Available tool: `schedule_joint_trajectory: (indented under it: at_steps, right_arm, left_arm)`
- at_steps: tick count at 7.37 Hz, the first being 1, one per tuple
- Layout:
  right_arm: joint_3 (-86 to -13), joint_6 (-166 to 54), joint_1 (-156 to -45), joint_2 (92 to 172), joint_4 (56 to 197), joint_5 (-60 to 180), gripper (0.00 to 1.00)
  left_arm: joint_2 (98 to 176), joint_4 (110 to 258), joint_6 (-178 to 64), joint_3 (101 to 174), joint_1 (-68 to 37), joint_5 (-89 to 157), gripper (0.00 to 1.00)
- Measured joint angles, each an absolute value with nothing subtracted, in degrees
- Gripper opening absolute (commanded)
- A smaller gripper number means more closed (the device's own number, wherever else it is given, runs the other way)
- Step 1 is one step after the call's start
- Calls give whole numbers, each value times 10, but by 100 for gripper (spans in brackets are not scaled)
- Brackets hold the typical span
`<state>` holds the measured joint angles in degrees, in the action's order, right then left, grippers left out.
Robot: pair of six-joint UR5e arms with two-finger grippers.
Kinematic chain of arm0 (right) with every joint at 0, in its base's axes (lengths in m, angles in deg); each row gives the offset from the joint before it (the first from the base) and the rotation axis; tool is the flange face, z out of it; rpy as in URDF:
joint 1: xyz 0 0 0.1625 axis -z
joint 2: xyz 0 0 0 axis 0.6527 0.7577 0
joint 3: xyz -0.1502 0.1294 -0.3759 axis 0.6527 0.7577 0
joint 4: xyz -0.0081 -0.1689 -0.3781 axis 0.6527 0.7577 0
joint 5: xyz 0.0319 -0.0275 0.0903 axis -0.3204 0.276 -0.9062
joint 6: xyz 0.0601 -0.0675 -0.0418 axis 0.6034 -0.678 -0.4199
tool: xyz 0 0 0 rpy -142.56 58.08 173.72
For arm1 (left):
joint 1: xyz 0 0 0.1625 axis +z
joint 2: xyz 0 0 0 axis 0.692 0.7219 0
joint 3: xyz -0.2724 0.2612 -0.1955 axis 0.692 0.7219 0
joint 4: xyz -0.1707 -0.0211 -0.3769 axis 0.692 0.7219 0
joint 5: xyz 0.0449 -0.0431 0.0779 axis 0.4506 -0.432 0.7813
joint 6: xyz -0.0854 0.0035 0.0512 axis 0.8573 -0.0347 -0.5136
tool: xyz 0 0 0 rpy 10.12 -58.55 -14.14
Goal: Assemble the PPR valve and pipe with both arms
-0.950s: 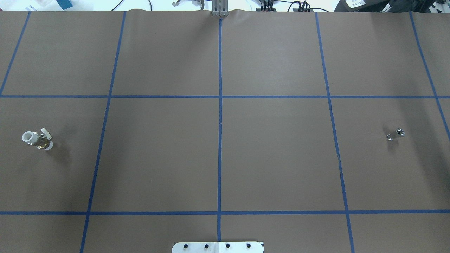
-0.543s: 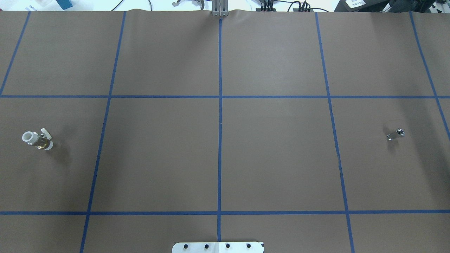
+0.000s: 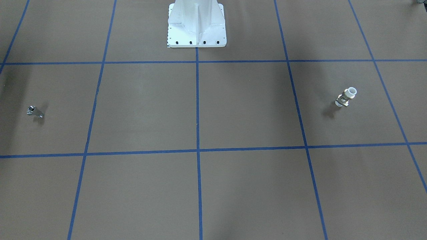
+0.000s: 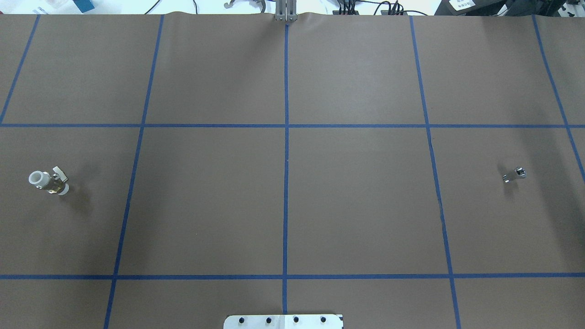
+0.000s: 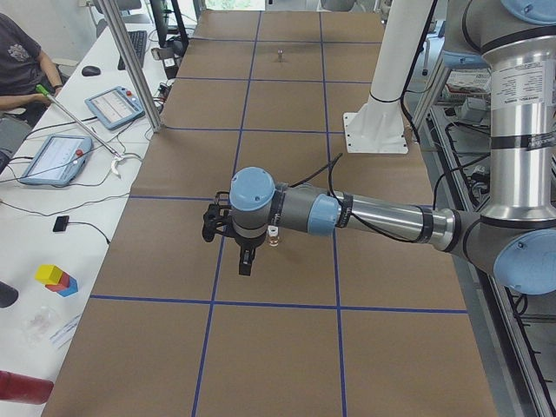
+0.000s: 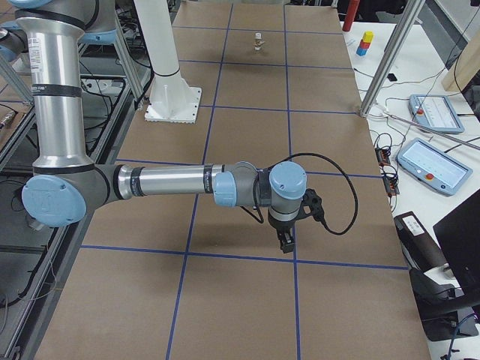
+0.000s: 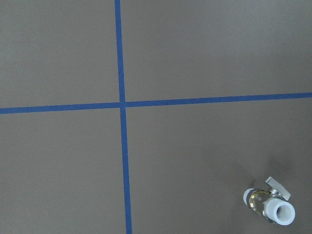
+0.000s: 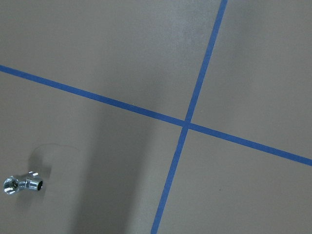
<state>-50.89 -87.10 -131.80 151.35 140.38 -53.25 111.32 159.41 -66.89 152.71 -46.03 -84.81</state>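
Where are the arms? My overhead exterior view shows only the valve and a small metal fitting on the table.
Observer: Exterior left shows the left arm stretched out over the table, the left gripper pointing down, the valve just beside it in that view.
Operator: And the other?
Observer: Exterior right shows the right arm reaching out likewise, the right gripper pointing down above the table.
Operator: Does its wrist camera see the metal fitting?
Observer: Yes, the metal fitting lies at that view's lower left.
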Motion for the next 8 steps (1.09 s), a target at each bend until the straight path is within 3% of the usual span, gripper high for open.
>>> schedule_joint_trajectory:
  at_steps: [8]
  right_arm:
    - [-508,-870,-1317,1525,1371,-535,100]
  left_arm:
    - [1114,1615,-619,1544,-432,-865,100]
